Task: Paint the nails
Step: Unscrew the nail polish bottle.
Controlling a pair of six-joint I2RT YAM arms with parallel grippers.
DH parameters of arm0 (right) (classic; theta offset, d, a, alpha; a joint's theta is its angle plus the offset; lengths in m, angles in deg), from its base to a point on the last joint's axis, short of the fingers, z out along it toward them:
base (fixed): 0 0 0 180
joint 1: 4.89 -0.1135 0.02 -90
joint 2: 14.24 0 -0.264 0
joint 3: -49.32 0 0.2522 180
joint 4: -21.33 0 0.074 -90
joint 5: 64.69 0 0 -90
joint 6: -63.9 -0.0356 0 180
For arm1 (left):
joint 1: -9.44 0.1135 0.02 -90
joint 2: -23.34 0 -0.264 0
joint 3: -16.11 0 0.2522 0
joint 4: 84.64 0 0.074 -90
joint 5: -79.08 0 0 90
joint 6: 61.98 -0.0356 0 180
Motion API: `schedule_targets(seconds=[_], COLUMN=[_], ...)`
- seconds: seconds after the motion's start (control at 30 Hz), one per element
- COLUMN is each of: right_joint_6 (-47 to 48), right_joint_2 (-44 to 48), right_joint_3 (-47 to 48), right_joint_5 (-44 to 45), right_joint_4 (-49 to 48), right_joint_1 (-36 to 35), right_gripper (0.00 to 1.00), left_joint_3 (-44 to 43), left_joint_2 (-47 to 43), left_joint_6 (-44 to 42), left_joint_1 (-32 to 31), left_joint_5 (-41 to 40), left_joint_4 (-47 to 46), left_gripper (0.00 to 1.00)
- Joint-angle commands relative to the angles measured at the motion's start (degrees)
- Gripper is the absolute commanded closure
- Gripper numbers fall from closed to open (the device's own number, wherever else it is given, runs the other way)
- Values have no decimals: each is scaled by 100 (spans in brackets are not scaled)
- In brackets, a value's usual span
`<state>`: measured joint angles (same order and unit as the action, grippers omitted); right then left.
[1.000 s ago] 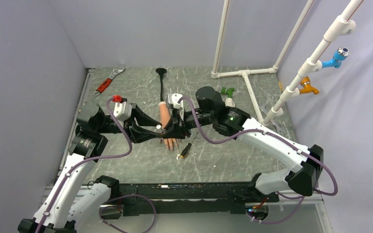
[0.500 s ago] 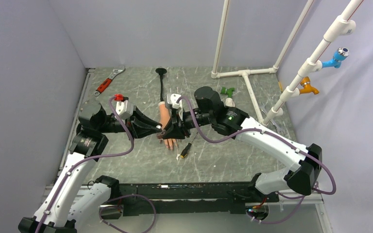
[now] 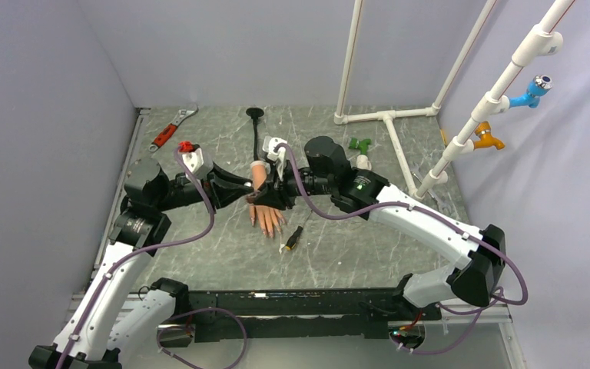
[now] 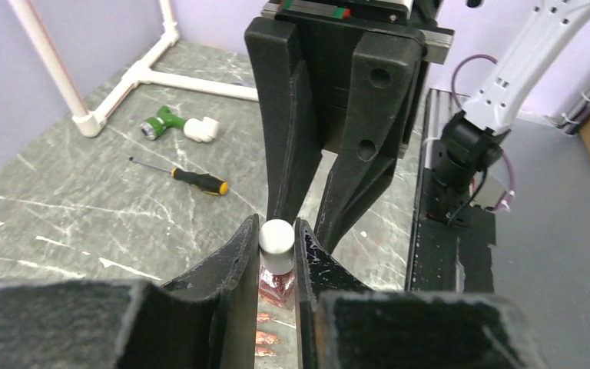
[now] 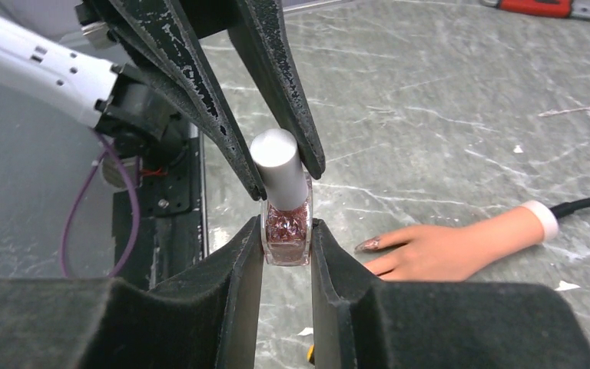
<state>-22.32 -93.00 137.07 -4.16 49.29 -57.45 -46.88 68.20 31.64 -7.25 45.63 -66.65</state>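
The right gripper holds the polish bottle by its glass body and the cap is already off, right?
Not quite. The cap is still on the polish bottle, pinched by the left gripper, as the right wrist view shows. The right gripper does hold the glass body.

Both arms, left and right, have white shells on their long links and black housings at the joints. A thin purple cable trails along each. The right arm shows a small green light. The left gripper and right gripper are matte black. Their long, tapering fingers have scuffed, pale edges. One finger has round holes.
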Motion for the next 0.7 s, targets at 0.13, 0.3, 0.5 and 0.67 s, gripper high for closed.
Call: schedule_targets(seconds=[0.13, 0.3, 0.5, 0.67], right_joint_6=[-61, -5, 53, 69], right_joint_2=[-50, -176, -187, -35], right_joint_3=[154, 216, 211, 70], right_joint_5=[1167, 1203, 1227, 1144], right_joint_4=[-769, -694, -591, -526], right_joint_1=[-100, -168, -185, -184], right_gripper=[100, 100, 100, 100], left_joint_3=[-40, -66, -120, -149], left_joint_2=[43, 110, 96, -48], left_joint_6=[143, 199, 165, 12], left_joint_1=[-18, -19, -6, 9], left_joint_5=[-629, -577, -410, -485], left_joint_4=[-24, -18, 68, 260], left_gripper=[100, 96, 41, 18])
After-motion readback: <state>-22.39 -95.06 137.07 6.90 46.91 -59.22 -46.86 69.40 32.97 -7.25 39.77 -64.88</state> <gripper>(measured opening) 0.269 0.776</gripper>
